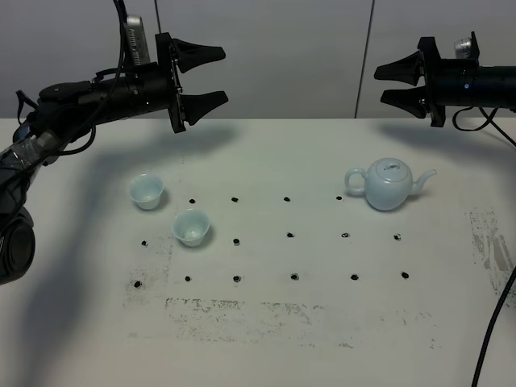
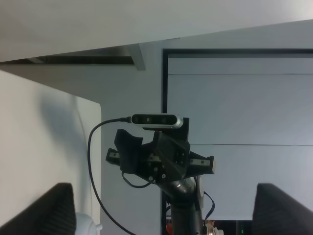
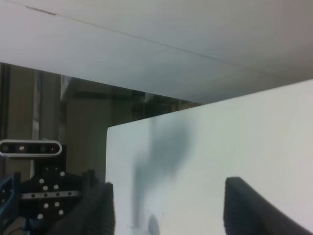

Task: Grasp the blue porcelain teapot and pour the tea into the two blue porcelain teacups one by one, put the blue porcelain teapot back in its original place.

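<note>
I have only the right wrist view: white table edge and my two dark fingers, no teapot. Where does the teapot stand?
Observer: The blue porcelain teapot stands upright on the right half of the table, lid on, apart from the raised right gripper.
Operator: To which side does its handle point?
Observer: The loop handle points toward the table's middle and the spout toward the right edge.
Operator: And where are the cups?
Observer: Both stand upright on the left half, not touching each other: the far teacup and the near teacup.
</note>
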### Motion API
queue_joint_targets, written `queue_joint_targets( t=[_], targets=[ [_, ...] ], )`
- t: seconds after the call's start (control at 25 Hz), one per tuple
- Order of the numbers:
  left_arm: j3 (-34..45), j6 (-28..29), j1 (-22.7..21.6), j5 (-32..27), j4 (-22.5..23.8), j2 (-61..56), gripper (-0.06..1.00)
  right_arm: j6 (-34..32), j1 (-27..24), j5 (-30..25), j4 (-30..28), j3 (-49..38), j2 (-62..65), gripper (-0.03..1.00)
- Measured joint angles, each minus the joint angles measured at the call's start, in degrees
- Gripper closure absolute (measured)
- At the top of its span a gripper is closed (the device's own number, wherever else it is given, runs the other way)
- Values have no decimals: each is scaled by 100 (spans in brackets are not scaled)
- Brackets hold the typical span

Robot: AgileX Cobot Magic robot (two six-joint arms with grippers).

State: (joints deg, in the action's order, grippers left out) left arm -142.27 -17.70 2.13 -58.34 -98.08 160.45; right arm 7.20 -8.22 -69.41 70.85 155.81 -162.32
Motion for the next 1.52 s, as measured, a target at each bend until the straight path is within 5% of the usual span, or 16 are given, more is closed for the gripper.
queue_joint_targets(
  t=[0.48, 0.76, 0.92, 1.08, 1.24, 1.36, 1.52],
  targets=[
    [0, -135, -39, -71, -4, 0, 25, 290, 0, 0, -4, 5, 5, 49],
    [0, -2167, -50, -148, 264, -27, 25, 2068, 0, -13, -616, 571, 11, 49],
    [-175, -2663, -43, 526, 2079, -239, 25, 2401, 0, -8, -2191, 1030, 15, 51],
    [-453, -1842, 66, 1537, 4901, -574, 25, 2236, 0, 50, -3958, 1084, 64, 53],
    [-725, -975, 361, 1834, 7597, -776, 25, 2022, 0, 299, -4914, 383, 508, 53],
    [-196, -417, 531, 1812, 8865, -1238, 25, 1877, 0, 549, -5584, -477, 1177, 53],
    [954, -302, 560, 1430, 9867, -2263, 29, 1568, 0, 685, -6236, -1450, 2156, 53]
  ],
)
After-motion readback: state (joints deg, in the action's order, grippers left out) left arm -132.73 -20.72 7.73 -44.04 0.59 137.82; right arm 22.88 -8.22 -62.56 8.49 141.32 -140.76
